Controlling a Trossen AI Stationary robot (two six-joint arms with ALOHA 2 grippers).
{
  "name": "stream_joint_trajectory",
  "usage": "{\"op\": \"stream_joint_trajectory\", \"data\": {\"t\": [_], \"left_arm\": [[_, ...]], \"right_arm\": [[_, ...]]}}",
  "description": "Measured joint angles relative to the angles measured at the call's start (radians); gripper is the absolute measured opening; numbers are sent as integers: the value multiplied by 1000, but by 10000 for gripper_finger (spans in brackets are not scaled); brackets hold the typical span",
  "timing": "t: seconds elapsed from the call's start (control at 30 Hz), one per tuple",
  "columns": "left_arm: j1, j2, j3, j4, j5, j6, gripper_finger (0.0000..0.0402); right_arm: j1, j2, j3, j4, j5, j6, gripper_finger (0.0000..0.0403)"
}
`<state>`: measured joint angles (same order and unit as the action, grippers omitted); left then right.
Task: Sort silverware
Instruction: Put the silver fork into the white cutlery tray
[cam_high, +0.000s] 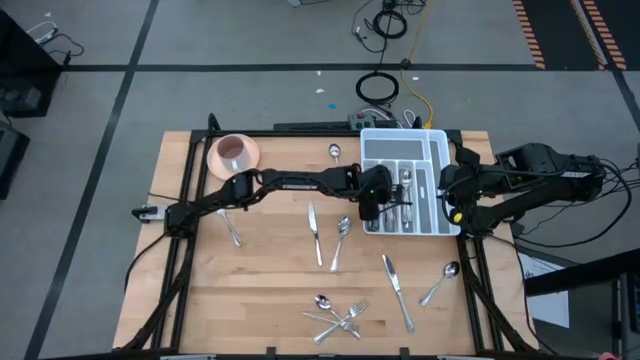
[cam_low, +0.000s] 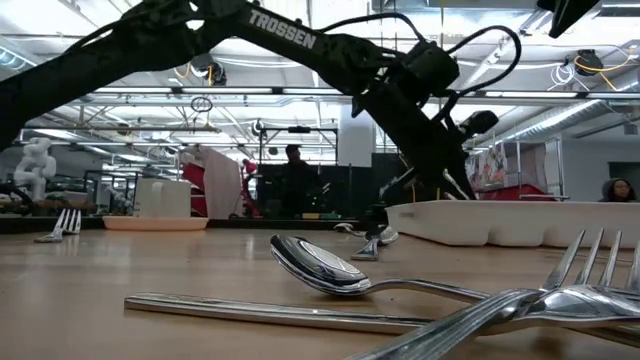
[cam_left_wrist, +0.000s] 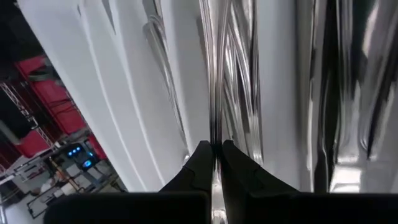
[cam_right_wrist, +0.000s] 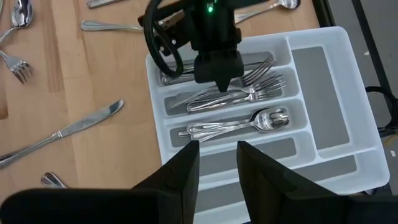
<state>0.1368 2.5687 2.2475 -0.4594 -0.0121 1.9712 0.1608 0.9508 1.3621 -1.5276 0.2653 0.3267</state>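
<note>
High view: left gripper (cam_high: 372, 212) jaws pinch silverware (cam_left_wrist: 214, 93) over white tray (cam_high: 437, 180); right's spread.

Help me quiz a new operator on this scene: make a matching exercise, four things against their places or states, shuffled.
1 left gripper
2 right gripper
3 pink cup
4 tangled forks

A open, empty, at the white tray edge
B table corner on the left arm's side
C table edge opposite the tray
D shut on a piece of silverware over the tray

Pairs: 1-D, 2-A, 3-B, 4-C
</note>
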Motion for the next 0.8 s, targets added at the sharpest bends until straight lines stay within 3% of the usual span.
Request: {"op": "stream_joint_trajectory", "data": {"t": [0.33, 0.5, 0.67, 0.8], "left_arm": [[5, 6, -2, 9, 23, -5, 16], [18, 7, -3, 52, 34, -2, 45], [30, 8, -3, 140, 35, -136, 71], [27, 8, -3, 131, 30, -157, 88]], "right_arm": [[0, 0, 0, 2, -1, 1, 100], [0, 0, 0, 2, -6, 2, 100], [0, 0, 0, 2, -9, 2, 100], [0, 0, 0, 2, -9, 2, 100]]}}
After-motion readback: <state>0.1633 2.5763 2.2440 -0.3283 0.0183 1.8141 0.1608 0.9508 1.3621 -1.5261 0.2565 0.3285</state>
